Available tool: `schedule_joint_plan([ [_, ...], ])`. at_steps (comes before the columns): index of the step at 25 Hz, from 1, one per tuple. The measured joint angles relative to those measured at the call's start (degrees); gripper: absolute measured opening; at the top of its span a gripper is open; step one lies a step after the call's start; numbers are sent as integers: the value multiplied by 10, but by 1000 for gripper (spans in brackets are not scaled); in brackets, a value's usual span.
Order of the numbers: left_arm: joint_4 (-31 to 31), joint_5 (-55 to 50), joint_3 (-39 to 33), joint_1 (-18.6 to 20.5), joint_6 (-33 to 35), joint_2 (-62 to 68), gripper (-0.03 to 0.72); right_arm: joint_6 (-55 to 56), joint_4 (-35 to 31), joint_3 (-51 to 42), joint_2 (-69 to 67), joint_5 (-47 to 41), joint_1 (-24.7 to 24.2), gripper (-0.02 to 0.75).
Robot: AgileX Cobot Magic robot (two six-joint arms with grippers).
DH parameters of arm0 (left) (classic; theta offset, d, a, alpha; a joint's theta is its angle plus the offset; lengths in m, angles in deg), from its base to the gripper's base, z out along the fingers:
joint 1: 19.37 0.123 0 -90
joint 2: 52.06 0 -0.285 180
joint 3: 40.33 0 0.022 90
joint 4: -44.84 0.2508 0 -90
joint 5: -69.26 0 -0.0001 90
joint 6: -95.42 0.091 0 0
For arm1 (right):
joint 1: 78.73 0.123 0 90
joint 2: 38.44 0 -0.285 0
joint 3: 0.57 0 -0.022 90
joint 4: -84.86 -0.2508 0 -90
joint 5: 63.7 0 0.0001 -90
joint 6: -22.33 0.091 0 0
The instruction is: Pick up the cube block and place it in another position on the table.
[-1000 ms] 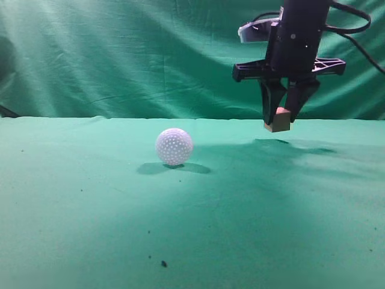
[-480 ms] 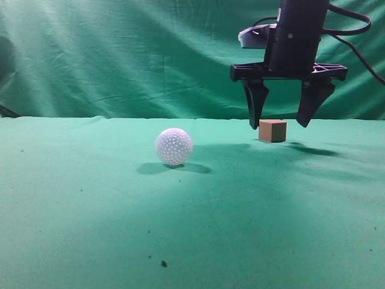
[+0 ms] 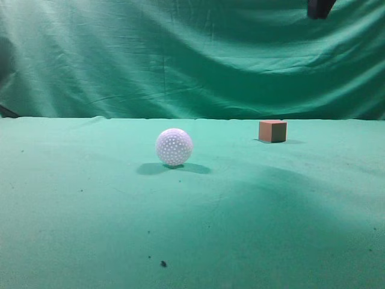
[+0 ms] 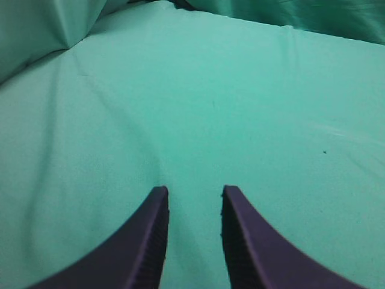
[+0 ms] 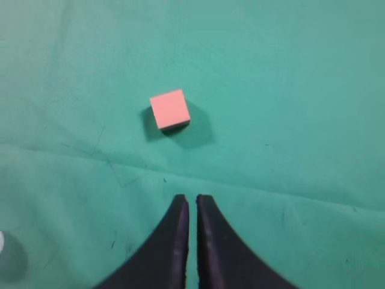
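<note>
**Dark, curved fingers and little else in view**

The left gripper [image 4: 192, 241] shows two dark fingers [image 4: 147, 241] with a purplish-black, matte finish. Each is broad at the base and tapers in a smooth curve to a narrow tip, and fine ridges line the inner faces (clearest on the left wrist view). The right gripper [image 5: 192, 241] has the same curved, tapering form in near-black. In the exterior view only a small dark angular piece [image 3: 319, 7] of the robot shows at the top edge.
</note>
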Motion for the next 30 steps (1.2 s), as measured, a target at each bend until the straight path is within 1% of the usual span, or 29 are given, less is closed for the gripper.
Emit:
schedule_joint_plan([
  [7,0,0,0,0,0,0,235,32,0,-214,195,44,0,0],
  [10,0,0,0,0,0,0,235,32,-1,-279,268,46,0,0],
  [13,0,0,0,0,0,0,235,33,-20,-325,338,46,0,0],
  [16,0,0,0,0,0,0,235,33,-40,-340,397,17,0,0],
  [19,0,0,0,0,0,0,235,34,-47,-341,439,-30,0,0],
  [23,0,0,0,0,0,0,235,29,-39,-341,472,-70,0,0],
  [25,0,0,0,0,0,0,235,-1,-35,-341,479,-75,0,0],
  [27,0,0,0,0,0,0,235,-39,-35,-347,487,-59,0,0],
  [30,0,0,0,0,0,0,235,-97,-37,-386,516,24,-2,0],
])
